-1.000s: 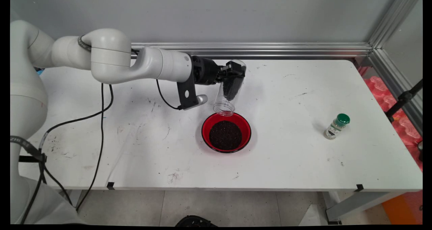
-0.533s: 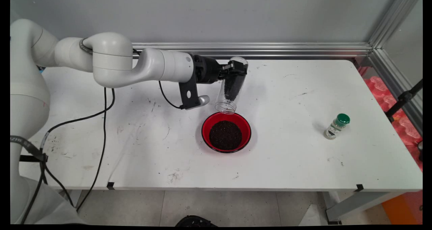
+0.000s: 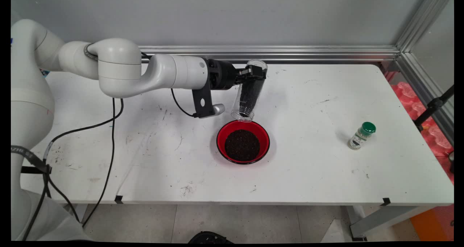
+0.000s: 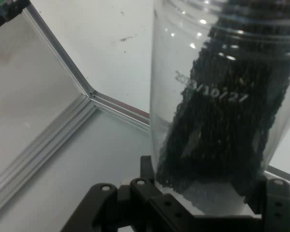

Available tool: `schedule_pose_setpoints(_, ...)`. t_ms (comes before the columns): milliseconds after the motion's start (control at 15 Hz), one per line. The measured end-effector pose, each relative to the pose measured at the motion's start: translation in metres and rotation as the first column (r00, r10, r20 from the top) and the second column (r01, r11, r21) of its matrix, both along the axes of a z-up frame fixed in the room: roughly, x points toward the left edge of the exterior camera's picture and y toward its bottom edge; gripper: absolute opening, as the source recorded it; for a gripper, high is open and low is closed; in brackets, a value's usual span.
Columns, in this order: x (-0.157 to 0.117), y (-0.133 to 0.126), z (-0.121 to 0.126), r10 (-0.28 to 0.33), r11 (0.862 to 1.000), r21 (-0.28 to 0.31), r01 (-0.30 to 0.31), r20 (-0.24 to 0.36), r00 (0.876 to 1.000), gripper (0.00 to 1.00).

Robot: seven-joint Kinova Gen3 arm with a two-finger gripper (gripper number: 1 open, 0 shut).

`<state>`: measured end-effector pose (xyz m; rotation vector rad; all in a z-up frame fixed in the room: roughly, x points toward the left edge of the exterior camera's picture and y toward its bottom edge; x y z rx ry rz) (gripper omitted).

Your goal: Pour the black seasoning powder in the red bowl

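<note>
clear jar of dark grains, gripped in pincer, tilted over red bowl.

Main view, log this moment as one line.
pincer shut on clear jar | jar tipped mouth-down over red bowl | spice bottle apart, right

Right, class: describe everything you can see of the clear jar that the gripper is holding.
The clear plastic jar is lidless and cylindrical, with a ribbed neck and a printed date on its wall. It is tipped mouth-down, slightly slanted, above the far rim of the red bowl, apparently not touching it. Small black grains fill much of it. The gripper clamps its upturned base end.
</note>
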<state>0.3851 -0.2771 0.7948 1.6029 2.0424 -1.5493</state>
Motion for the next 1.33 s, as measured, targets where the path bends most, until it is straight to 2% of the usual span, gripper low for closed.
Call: schedule_pose_setpoints(1333,-0.003,0.018,0.002,-0.071,0.994,-0.085,0.075,0.043,0.997,0.0)
